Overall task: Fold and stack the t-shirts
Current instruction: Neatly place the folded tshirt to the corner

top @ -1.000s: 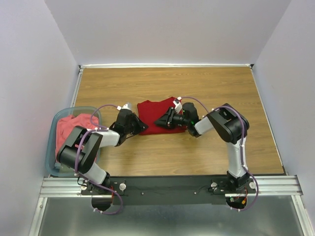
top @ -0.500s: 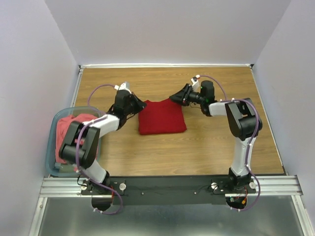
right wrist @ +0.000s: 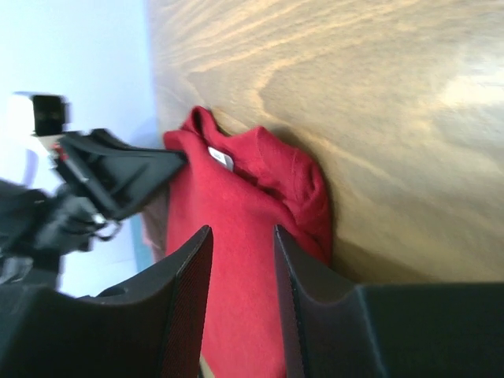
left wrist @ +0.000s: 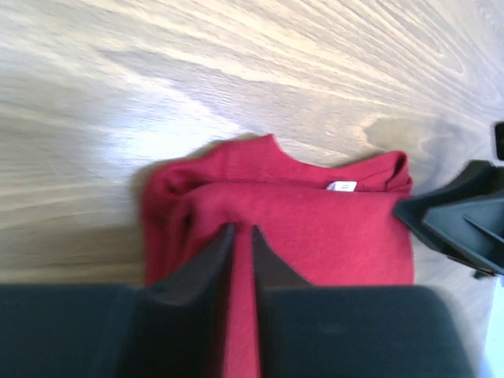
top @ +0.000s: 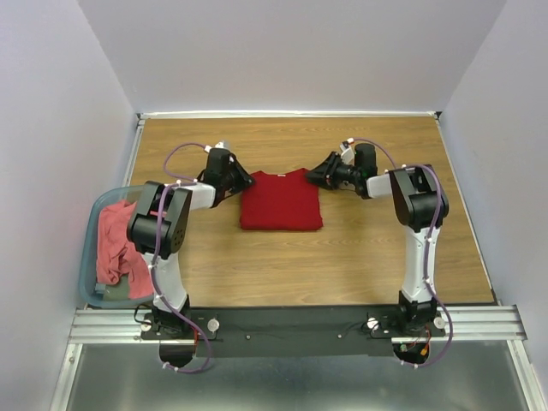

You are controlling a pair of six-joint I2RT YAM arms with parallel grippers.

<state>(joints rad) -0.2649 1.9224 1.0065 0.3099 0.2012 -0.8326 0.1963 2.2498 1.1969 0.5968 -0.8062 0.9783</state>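
Note:
A crimson red t-shirt (top: pixel 281 201) lies folded into a rough square in the middle of the wooden table (top: pixel 377 248), its white neck label (left wrist: pixel 341 187) at the far edge. My left gripper (top: pixel 245 181) is at the shirt's far left corner, its fingers (left wrist: pixel 213 260) a thin slit apart with red cloth (left wrist: pixel 315 228) in the slit. At the far right corner is my right gripper (top: pixel 311 177), jaws wider, red cloth (right wrist: pixel 260 169) filling the gap between them (right wrist: pixel 242 230). A coral-pink t-shirt (top: pixel 113 244) lies crumpled in the tub.
The blue-grey plastic tub (top: pixel 88 267) stands at the table's left edge beside the left arm's base. White walls enclose the table on three sides. The black rail (top: pixel 282 324) with both arm bases runs along the near edge.
Both grippers carried the shirt's near edge up to its far edge, folding it in half. The left arm shifted right over the tub, baring more of the pink shirt. The left fingers have parted slightly.

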